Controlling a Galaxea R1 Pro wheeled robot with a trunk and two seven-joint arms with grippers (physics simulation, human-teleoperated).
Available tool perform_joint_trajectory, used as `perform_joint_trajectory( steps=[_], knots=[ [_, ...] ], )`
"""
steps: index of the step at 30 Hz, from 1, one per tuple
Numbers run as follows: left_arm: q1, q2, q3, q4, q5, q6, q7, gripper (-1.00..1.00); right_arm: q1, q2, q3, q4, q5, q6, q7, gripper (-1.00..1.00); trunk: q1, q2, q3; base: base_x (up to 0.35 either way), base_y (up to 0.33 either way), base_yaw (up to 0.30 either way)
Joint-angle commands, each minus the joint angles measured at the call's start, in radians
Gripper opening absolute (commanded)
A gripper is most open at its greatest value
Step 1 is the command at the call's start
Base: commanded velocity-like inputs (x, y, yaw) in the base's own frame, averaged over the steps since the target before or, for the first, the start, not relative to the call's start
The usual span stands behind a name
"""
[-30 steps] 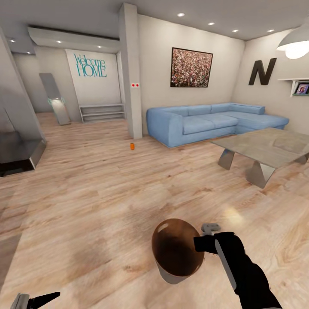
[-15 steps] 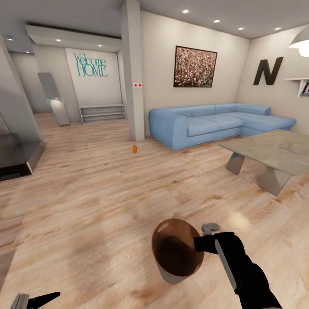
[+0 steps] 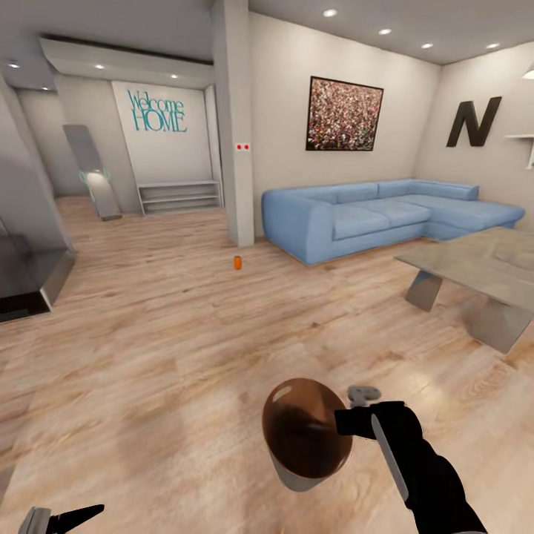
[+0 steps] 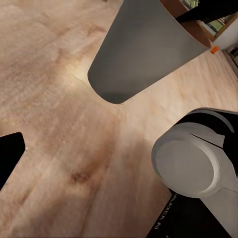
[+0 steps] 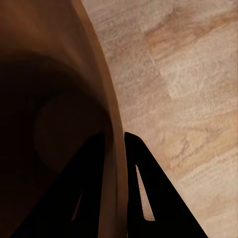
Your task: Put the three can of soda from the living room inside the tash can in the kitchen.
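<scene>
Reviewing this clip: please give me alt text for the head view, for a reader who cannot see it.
The robot's right claw grips the rim of a small bin, brown inside, held low over a wood floor. Ahead, one orange soda can stands on the floor near a pillar, with a blue corner sofa and grey low table to the right.

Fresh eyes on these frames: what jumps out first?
The trash can, glossy brown inside, is carried low in front of the robot, the right gripper with its jaws shut on the rim, one inside and one outside the wall. Further off, a lone orange soda can stands on the wood floor near the pillar, left of the blue sofa.
</scene>
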Motion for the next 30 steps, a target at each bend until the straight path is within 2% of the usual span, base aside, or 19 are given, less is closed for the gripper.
perform_joint_trajectory(
  steps=[1,30],
  knots=[
    [0.000,0.000,0.000,0.000,0.000,0.000,0.000,1.00,0.000,0.001,0.000,0.000,-0.023,0.001,0.004,-1.00,0.000,0.000,0.000,0.336,0.185,0.000],
    [0.000,0.000,0.001,-0.001,0.001,0.000,-0.002,1.00,0.000,0.002,0.000,0.001,-0.024,0.001,0.004,-1.00,0.000,0.000,0.000,0.325,0.201,0.000]
  ],
)
